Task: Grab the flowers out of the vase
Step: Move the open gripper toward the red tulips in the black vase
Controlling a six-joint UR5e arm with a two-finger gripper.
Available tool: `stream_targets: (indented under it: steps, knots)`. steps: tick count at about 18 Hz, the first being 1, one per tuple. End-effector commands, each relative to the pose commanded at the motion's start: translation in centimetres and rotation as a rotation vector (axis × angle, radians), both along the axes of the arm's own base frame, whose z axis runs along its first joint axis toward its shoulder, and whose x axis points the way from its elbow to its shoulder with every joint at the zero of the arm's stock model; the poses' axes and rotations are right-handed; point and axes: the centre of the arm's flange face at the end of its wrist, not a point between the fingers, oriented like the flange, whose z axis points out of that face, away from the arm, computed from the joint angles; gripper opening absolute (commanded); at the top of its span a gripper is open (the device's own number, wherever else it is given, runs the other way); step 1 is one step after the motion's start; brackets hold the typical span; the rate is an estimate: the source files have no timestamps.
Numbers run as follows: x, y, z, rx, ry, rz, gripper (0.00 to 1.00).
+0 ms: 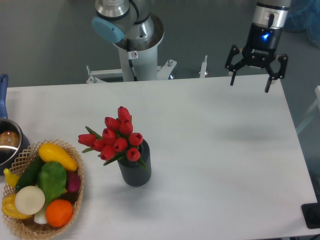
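The gripper (250, 83), up beyond the far right corner of the table (210, 150), carries a short line of pale lettering across its black body, just under a small blue light; the letters are too small to make out. On the arm's grey base column (139, 55), behind the table's far edge, sits a small white sticker with a red mark, also unreadable. Nothing else shows writing.
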Motion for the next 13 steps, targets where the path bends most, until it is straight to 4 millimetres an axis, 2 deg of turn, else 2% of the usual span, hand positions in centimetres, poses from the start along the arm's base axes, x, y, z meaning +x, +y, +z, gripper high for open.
stream_targets:
  steps: [2, 4, 8, 13]
  knots:
    - [0.4, 1.2, 0.0, 0.096, 0.007, -0.061, 1.0]
    - [0.4, 3.0, -1.2, 0.164, 0.004, -0.137, 1.0]
    - [1.5, 5.6, -2.7, 0.179, -0.009, -0.214, 1.0]
    - [3.2, 8.0, -2.9, 0.203, -0.034, -0.255, 1.0]
